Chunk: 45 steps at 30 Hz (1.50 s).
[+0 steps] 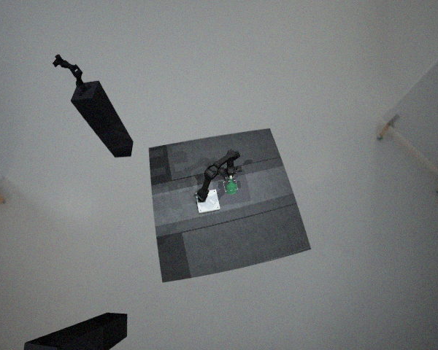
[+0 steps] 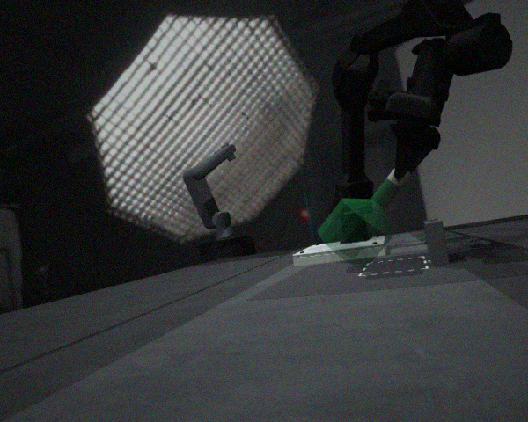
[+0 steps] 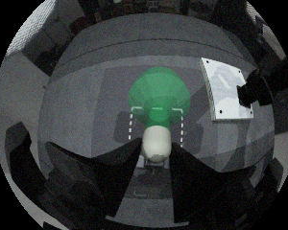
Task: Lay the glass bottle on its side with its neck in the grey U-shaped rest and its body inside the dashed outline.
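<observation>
1. One green glass bottle (image 1: 231,187) (image 2: 353,222) (image 3: 158,91) was held tilted, its pale-tipped neck pinched by the claw (image 1: 231,176) (image 2: 399,174) (image 3: 156,145).
2. The neck was held above and apart from the grey rest (image 2: 436,240).
3. The dashed outline (image 1: 224,187) (image 2: 393,273) (image 3: 181,128) was partly overlapped by the bottle in the wrist view; whether the table (image 1: 234,244) (image 2: 273,354) (image 3: 86,86) was touched could not be told.

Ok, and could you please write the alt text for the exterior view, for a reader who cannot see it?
A black robot arm's gripper holds a green bottle by its pale neck end, tilted, with the body lower than the neck. Near it are a dashed outline and a grey rest; a second arm stands behind.
</observation>
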{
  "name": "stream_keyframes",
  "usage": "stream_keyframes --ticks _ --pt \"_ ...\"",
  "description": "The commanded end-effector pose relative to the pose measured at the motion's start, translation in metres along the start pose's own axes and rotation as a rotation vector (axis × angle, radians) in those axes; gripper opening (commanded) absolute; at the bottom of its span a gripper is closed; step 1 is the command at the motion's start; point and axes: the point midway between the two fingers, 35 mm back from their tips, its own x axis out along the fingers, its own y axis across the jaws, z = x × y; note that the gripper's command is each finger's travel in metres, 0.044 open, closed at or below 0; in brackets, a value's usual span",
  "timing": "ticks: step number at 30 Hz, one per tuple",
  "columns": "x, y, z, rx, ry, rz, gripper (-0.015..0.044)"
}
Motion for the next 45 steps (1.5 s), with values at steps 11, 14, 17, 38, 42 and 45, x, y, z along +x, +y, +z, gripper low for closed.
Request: stream_keyframes --ticks 11,14,17,38,42,45 --pt "0.003 -0.003 -0.020 -0.001 -0.003 0.005 0.0107" --pt "0.003 -0.003 -0.024 -0.001 -0.004 0.007 0.0107" --pt "0.004 -0.004 -0.027 -0.002 -0.005 0.010 0.0107" --pt "0.011 -0.007 -0.050 -0.007 -0.007 0.028 0.0107" --pt "0.012 -0.007 -0.053 -0.009 -0.006 0.031 0.0107" --pt "0.013 -0.008 -0.055 -0.010 -0.006 0.033 0.0107"
